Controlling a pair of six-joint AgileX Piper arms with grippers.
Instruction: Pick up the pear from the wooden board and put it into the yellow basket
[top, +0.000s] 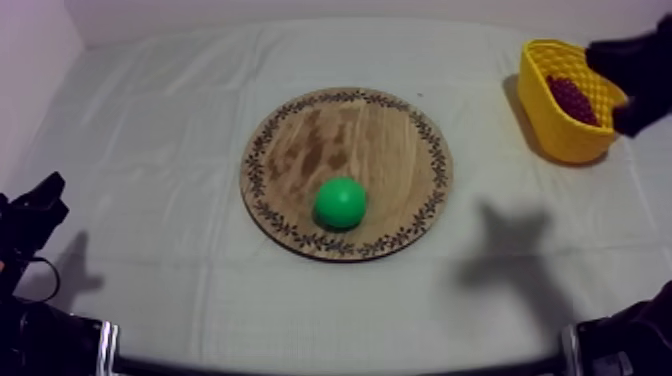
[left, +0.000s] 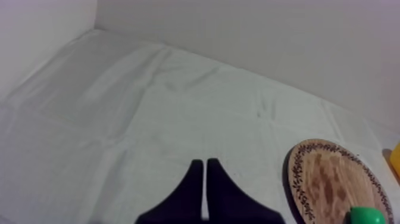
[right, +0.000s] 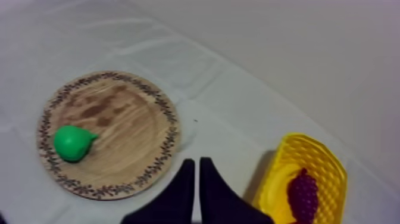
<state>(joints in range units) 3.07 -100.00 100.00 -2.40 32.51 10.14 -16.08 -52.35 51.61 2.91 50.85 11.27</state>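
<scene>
Pear (top: 340, 202) sits on near part of wooden board (top: 330, 135), ungrasped. Yellow basket (top: 560, 140) far right holds grapes (top: 572, 98). Left claw (left: 205, 173) and right claw (right: 197, 170) closed, empty. Whole task remains.

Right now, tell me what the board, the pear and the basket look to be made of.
The board: wood, it seems, matt, with brown grain streaks and a dark patterned rim.
The pear: probably plastic, smooth, even bright green.
The basket: likely moulded plastic, uniform yellow, walls look ribbed.
</scene>
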